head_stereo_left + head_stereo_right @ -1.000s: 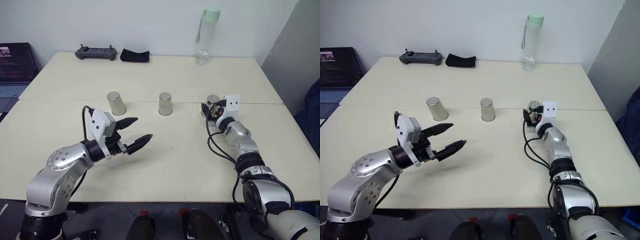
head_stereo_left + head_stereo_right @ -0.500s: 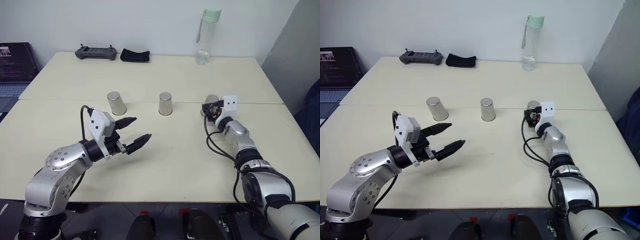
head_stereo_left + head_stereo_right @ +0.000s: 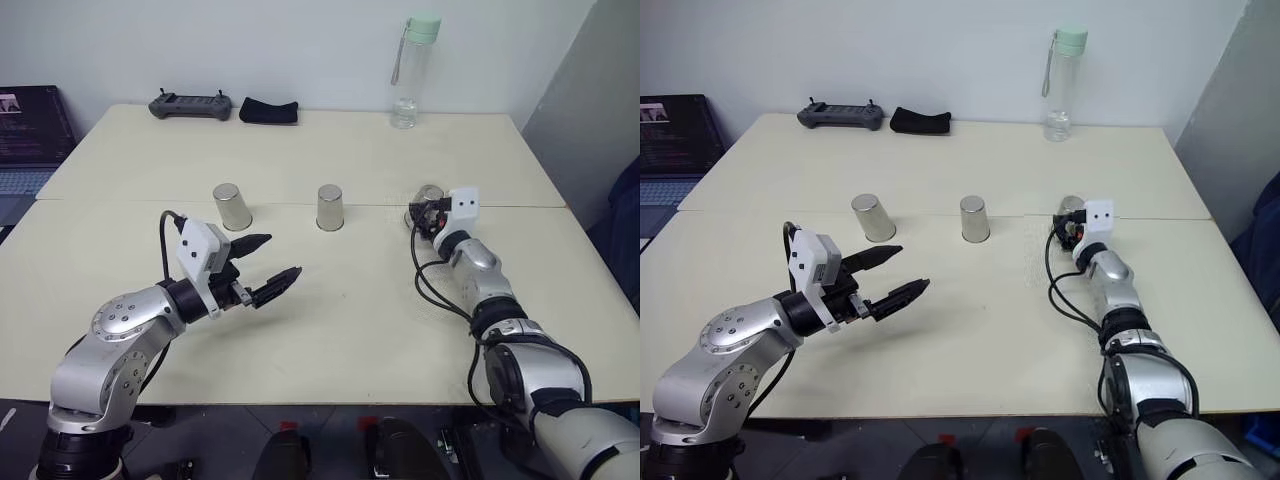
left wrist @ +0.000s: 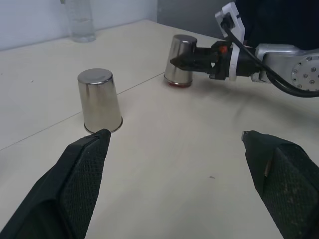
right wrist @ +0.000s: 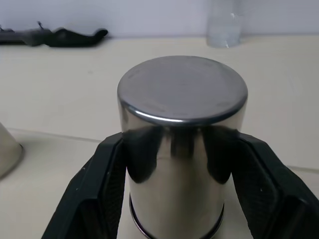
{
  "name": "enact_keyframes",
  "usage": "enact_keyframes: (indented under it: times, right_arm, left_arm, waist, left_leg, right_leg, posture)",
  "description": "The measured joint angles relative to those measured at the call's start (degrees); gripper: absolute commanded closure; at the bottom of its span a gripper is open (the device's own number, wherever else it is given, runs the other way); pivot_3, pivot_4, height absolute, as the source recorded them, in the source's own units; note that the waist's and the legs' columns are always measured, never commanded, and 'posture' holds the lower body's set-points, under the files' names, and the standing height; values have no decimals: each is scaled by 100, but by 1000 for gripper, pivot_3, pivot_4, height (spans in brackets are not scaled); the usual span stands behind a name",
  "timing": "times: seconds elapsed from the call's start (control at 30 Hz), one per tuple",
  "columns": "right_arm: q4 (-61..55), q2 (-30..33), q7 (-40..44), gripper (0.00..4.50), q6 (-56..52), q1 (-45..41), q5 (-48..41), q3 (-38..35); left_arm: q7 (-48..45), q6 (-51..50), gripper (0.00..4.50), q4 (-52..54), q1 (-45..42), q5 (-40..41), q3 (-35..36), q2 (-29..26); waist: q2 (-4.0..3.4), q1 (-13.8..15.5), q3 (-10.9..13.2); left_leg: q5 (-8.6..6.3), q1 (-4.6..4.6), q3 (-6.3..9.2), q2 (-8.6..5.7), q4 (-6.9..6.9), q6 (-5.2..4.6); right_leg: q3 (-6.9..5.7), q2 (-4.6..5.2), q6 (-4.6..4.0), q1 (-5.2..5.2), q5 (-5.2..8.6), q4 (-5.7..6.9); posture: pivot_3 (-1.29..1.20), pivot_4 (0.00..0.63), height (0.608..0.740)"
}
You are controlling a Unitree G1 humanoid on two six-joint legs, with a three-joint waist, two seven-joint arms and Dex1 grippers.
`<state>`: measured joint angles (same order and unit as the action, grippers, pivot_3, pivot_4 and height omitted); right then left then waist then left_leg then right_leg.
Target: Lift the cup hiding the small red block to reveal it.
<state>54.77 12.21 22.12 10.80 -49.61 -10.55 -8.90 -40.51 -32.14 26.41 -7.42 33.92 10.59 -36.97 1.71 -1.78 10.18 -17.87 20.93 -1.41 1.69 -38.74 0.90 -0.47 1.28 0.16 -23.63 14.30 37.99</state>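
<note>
Three upside-down silver cups stand in a row across the table. My right gripper (image 3: 426, 214) is shut on the rightmost cup (image 3: 428, 195), its black fingers (image 5: 102, 189) pressed to both sides. In the left wrist view a sliver of the small red block (image 4: 177, 84) shows under this cup's (image 4: 181, 55) rim. The middle cup (image 3: 330, 207) and the left cup (image 3: 232, 205) stand untouched. My left gripper (image 3: 283, 256) hovers open in front of them, holding nothing.
A tall clear bottle with a green cap (image 3: 413, 70) stands at the back right. A grey controller (image 3: 191, 104) and a black pouch (image 3: 268, 110) lie at the back left. A laptop (image 3: 30, 140) sits off the table's left side.
My right gripper has closed on the rightmost cup and edged it up a little. The left arm has stayed still.
</note>
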Motion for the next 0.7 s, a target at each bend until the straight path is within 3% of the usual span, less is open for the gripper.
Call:
enact_keyframes:
  times: [0.23, 0.53, 0.7]
  right_arm:
    - [-1748, -166, 124, 1826, -807, 650, -186, 129]
    - [-3531, 554, -397, 1826, -1829, 1550, 162, 108]
    - [-4160, 565, -554, 1826, -2863, 1911, -33, -39]
  left_arm:
    - [44, 5, 0, -2, 16, -19, -6, 26]
    - [96, 7, 0, -2, 70, -28, -16, 45]
    - [96, 15, 0, -24, 31, -50, -75, 86]
  waist:
    - [-1, 15, 1]
    - [-4, 23, 2]
    - [-4, -4, 3]
  left_leg:
    - [0, 1, 4, -1, 0, 0]
    - [-1, 4, 4, -3, 2, 0]
    - [-1, -2, 0, 0, 1, -1]
  right_leg:
    - [-3, 3, 0, 1, 0, 1]
    - [-4, 4, 1, -1, 0, -2]
    - [0, -2, 2, -1, 1, 0]
  posture:
    - [0, 150, 740]
    - [0, 150, 740]
    - [0, 150, 740]
